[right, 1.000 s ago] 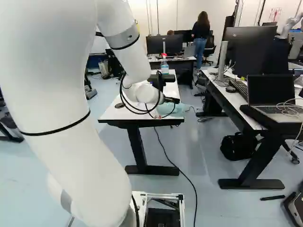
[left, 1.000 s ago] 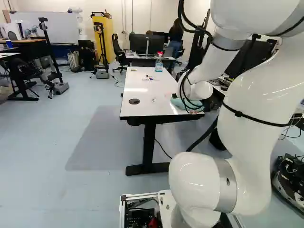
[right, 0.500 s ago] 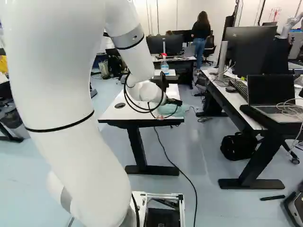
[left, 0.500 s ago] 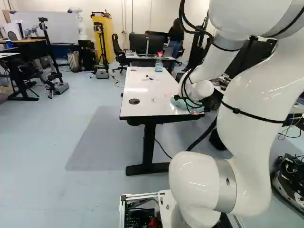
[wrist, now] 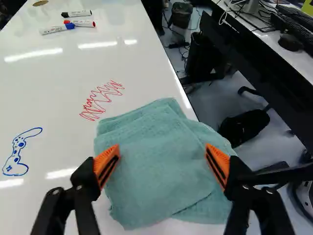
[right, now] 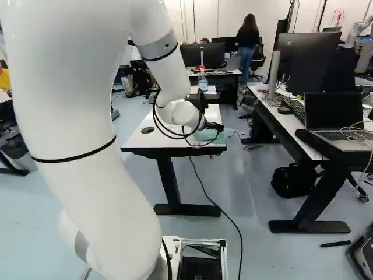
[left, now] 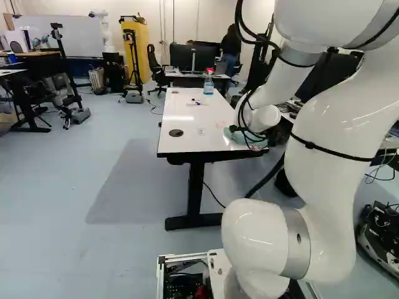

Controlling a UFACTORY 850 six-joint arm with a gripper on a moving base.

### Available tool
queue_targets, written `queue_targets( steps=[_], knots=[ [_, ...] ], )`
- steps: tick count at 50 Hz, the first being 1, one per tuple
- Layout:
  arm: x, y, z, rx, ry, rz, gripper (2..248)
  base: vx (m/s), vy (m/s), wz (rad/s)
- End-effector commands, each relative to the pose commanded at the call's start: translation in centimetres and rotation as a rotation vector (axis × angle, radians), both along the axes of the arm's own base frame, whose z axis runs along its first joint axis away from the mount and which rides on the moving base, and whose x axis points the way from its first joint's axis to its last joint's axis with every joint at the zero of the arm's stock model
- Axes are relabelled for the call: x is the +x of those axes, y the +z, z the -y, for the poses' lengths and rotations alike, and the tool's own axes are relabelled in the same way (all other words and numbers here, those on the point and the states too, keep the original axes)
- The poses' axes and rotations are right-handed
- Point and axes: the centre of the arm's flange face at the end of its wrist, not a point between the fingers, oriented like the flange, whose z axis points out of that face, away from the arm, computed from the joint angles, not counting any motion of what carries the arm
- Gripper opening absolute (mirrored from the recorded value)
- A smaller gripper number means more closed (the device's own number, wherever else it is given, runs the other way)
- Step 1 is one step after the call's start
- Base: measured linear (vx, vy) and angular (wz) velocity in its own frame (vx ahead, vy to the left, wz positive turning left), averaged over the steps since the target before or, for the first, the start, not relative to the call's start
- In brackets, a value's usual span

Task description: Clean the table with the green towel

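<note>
Clock from my gripper (wrist: 163, 165), w/ 12 being straight ahead of it: fingers are standing wide apart, one toward 9, one toward 3, w/ the towel (wrist: 156, 183) lying between and under them, unpinched. It's lying folded & roughly flat on the surface (left: 193, 134), near corner, right side as I'm facing it from the base, covering part of the edge toward 2-3; can't tell if it's hanging over.

Progress: prob. at the very start, I'm judging. Towel's being lined up for a grab, no grip made. Red scribble (wrist: 101, 100) is showing whole at approx. 11, just past the towel; blue drawing (wrist: 20, 152) is showing whole at abt. 9-10, further off. So both are needing a wipe. Three markers, i.e. black marker (wrist: 77, 13), red marker (wrist: 80, 23) & blue marker (wrist: 57, 29), are lying close together at 11, well beyond the scribble; prob. needing care if I'm wiping that far.

Left to do: closing on the cloth, then rubbing both marks out.

Containers: spray bottle (left: 208, 84) is standing at the surface's far end, approx. 12 from my base, holding bluish liquid. Bin (wrist: 181, 15) is sitting off the surface at 12-1; contents I'm not making out.
</note>
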Motion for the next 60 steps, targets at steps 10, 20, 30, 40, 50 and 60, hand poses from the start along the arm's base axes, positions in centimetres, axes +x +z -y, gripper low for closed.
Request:
queue_targets(
  steps=[10,20,30,40,50,60],
  knots=[
    [0.0,0.0,0.0,0.000,0.000,0.000,159,0.000,0.000,0.000],
    [0.0,0.0,0.0,0.000,0.000,0.000,84,0.000,0.000,0.000],
    [0.0,0.0,0.0,0.000,0.000,0.000,32,0.000,0.000,0.000],
    [0.0,0.0,0.0,0.000,0.000,0.000,30,0.000,0.000,0.000],
    [-0.2,0.8,-0.1,-0.006,0.000,0.016,30,0.000,0.000,0.000],
    [0.0,1.9,-0.1,-0.014,0.001,0.039,30,0.000,0.000,0.000]
  ],
)
